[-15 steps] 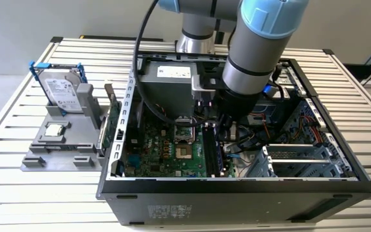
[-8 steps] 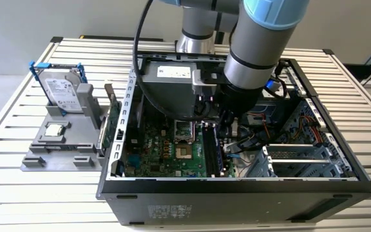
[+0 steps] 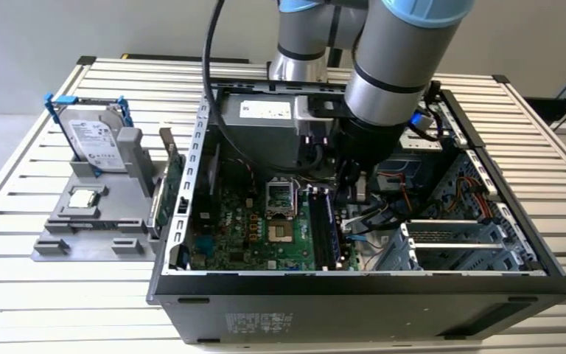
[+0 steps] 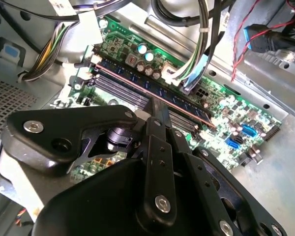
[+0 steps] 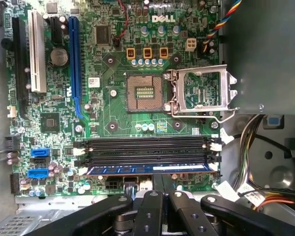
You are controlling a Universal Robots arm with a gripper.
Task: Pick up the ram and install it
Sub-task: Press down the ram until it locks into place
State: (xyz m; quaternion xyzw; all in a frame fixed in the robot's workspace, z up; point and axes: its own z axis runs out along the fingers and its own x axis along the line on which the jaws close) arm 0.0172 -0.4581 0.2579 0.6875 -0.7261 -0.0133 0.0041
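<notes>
The ram (image 5: 147, 168) lies along the memory slot nearest the claw (image 5: 160, 181), on the green board (image 5: 113, 103) inside the open computer case (image 3: 362, 284). In both wrist views it looks lined up with its slot, with three empty dark slots (image 5: 147, 147) beside it on the side toward the open chip socket (image 5: 201, 91). The claw sits right above the stick's middle, its fingers (image 4: 160, 115) drawn close together over the top edge; whether they still pinch the ram or merely press on it I cannot tell. In the exterior view the arm (image 3: 391, 81) reaches straight down into the case, while the hard drive (image 3: 96, 140) and the small chip (image 3: 83, 197) wait on the grey holder (image 3: 52, 247) on the tabletop (image 3: 27, 295).

My judgement: the pick-up is done and the seating step is in hand. The next move calls for an even, straight push so both end clips (image 5: 215, 167) catch.
</notes>
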